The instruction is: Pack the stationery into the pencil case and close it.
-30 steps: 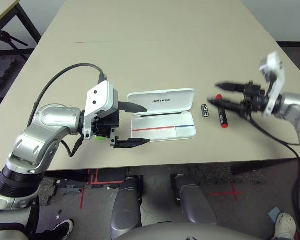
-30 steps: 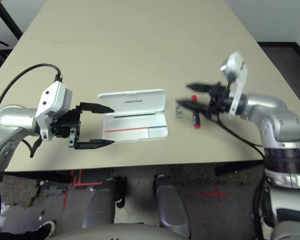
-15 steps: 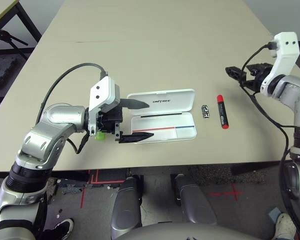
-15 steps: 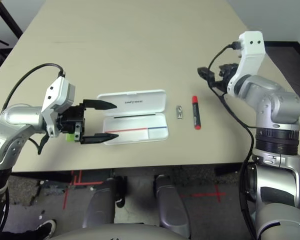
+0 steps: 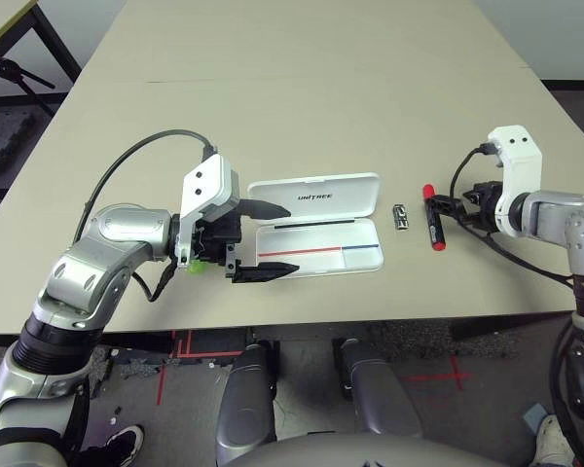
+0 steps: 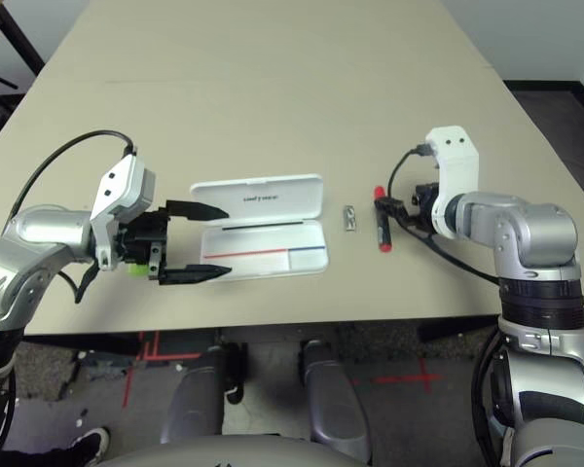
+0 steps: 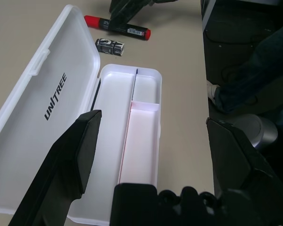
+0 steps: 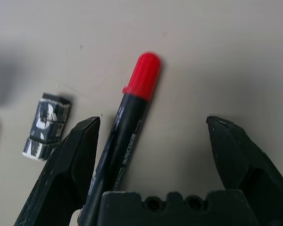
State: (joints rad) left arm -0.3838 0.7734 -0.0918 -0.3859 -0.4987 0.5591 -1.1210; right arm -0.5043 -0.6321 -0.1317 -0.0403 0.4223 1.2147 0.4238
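"UNITREE" in dark letters on open pencil case (image 5: pixel 316 224) lid

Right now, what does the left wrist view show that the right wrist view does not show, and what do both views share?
Left wrist view alone: the open pencil case, its lid laid flat with dark lettering, its tray divided into compartments with nothing in them, and the left gripper with fingers spread wide over the tray.

Right wrist view alone: a close view of the right gripper open, its fingers on either side of the marker, not touching it.

Both: the right gripper, and the red marker and the small black-and-silver clip lying side by side on the table, outside the case.
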